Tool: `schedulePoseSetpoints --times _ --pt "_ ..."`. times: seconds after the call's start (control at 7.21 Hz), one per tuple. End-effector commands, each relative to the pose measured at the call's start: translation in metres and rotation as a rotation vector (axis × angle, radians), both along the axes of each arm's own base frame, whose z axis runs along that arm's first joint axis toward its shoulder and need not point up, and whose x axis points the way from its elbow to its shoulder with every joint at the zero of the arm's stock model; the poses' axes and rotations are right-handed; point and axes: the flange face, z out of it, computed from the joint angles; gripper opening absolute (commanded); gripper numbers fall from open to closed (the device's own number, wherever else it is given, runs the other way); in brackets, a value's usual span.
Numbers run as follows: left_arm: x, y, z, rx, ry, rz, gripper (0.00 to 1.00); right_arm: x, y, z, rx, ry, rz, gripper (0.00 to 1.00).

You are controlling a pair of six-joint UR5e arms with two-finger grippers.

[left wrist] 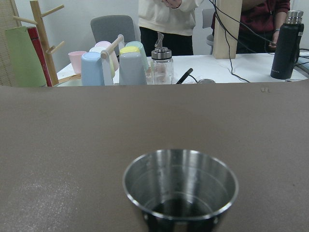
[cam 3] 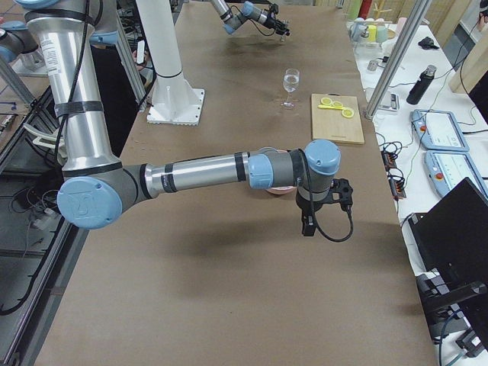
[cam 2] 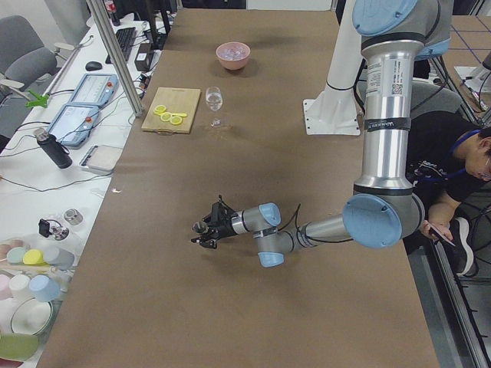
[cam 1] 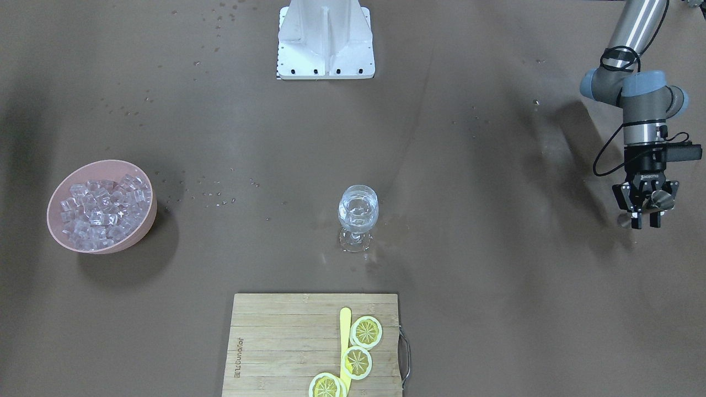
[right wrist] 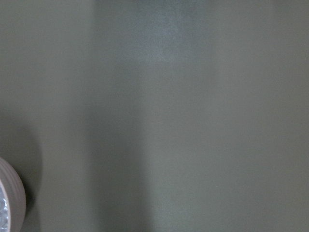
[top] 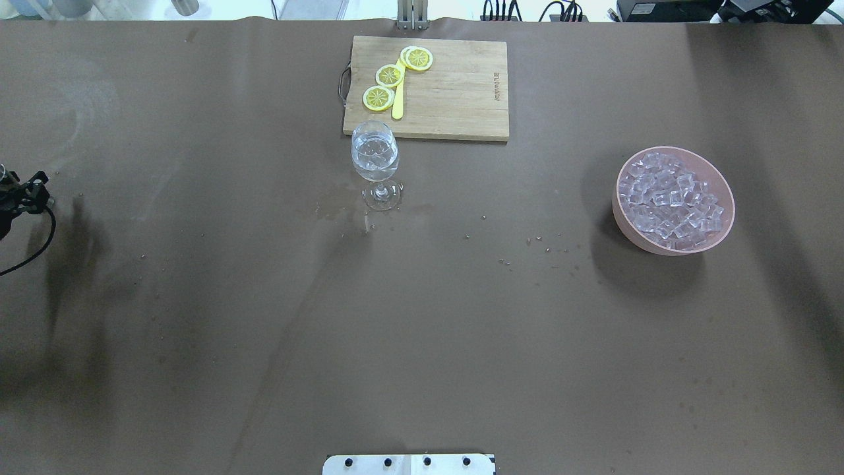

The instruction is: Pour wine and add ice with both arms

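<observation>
You have a brown table (cam 1: 496, 275) with a bamboo board (cam 1: 287, 342) lying at your edge, a metal handle (cam 1: 406, 358) on one short side. Three lemon slices (cam 1: 366, 332) sit on the board in a slanted row along a thin yellow stick (cam 1: 345, 322). Small droplets (cam 1: 215, 196) speckle the table top. On the bench at the table's end, pastel cups (left wrist: 91, 68) sit upturned on a wooden rack (left wrist: 114, 47). A glass bottle (left wrist: 161, 65) with a metal pourer stands just beside them, and a black flask (left wrist: 286, 46) stands well apart. A grey chair (left wrist: 112, 29) stands behind the cups.
</observation>
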Motion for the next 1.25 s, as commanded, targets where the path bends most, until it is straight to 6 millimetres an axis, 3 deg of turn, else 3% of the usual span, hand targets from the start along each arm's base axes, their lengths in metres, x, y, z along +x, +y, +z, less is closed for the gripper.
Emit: schedulePoseSetpoints --times 0.0,0.42,0.69,1.11 --pt "0.000 0.001 -0.005 0.004 0.007 0.003 0.97 0.003 -0.002 0.000 0.004 -0.002 -0.001 1.00" --pt "-0.016 0.016 -0.023 -0.013 -0.001 0.015 0.97 0.005 -0.003 -0.004 0.012 -0.003 0.002 1.00" --pt "-0.012 0.020 -0.039 -0.047 0.023 0.096 0.97 0.005 -0.002 -0.007 0.017 -0.007 0.003 1.00" --pt "-0.023 0.028 -0.027 -0.086 0.022 0.133 0.97 0.010 -0.001 -0.006 0.015 -0.008 0.011 1.00"
